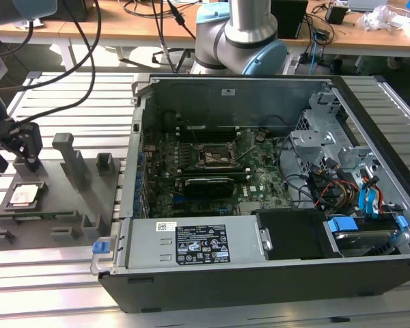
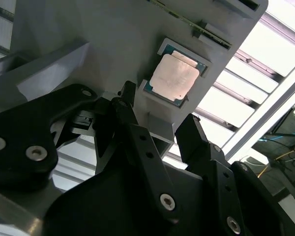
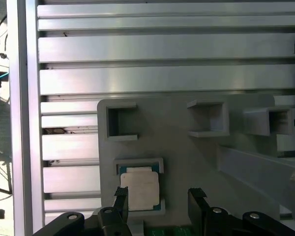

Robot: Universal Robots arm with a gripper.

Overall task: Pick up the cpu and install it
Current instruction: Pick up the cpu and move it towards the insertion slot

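Tabletop of slatted aluminium [image 1: 61, 287] carries the whole setup. Biggest thing on it is the open black metal desktop computer case [image 1: 246, 280], lying on its side well away from the end effector, off toward the exterior view's right. Inside you can see the green motherboard [image 1: 191, 181] with the black square socket frame [image 1: 215, 156] near its middle. Behind the case stands the silver and light-blue robot arm joint [image 1: 240, 37].

Next down in size is the flat grey plastic fixture tray [image 1: 61, 208], right underneath the end effector. It has a few upright posts and open box-shaped pockets moulded into it.

The black two-finger end effector [image 1: 16, 164] hovers just above that tray at the exterior view's left. Its fingers [image 3: 196, 196] are spread apart with nothing gripped between them, and you can see that in both wrist views.

Smallest bit is the cpu [image 3: 139, 189], a small flat square chip with a silvery top plate and green rim. It lies flat in its own shallow square recess in the tray, directly below the end effector and roughly in line with the gap between the fingertips. In the first wrist view one fingertip overlaps the chip's edge, but I can't tell if it's actually touching.
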